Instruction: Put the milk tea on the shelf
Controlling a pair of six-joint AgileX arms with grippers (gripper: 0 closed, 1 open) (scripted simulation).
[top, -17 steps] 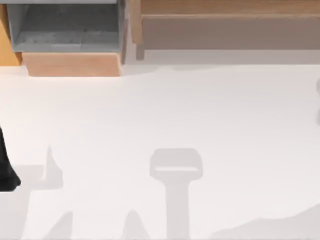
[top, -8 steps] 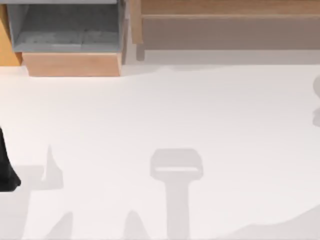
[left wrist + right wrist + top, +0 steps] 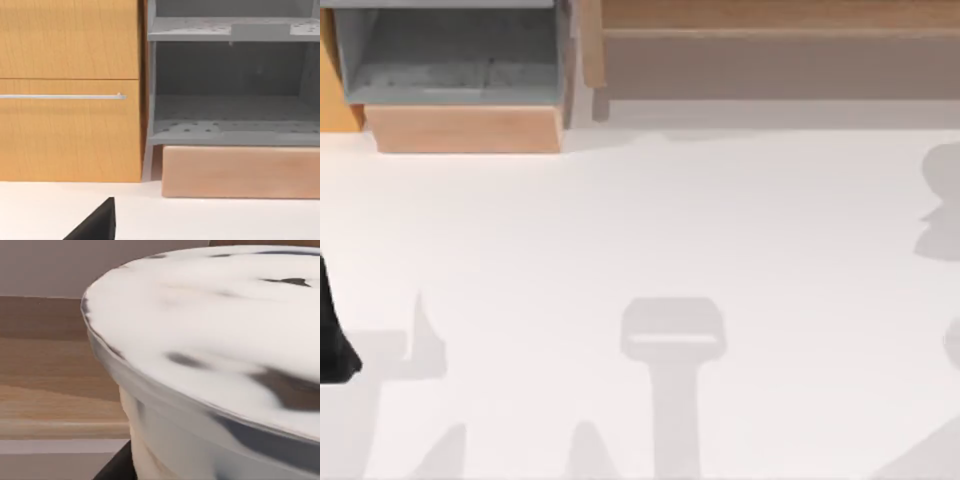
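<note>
Along far edge of white table (image 3: 650, 220): shelf (image 3: 770, 45), grey-lined box (image 3: 450, 60).

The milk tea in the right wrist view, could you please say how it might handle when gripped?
The milk tea looks rigid, so probably won't squash. Its smooth rounded wall may slip. Its wide lid suggests it could tip.

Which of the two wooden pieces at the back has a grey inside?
The shorter wooden box at the top view's left: its hollow is grey. The long shelf to its right is a plain light-brown ledge.
</note>
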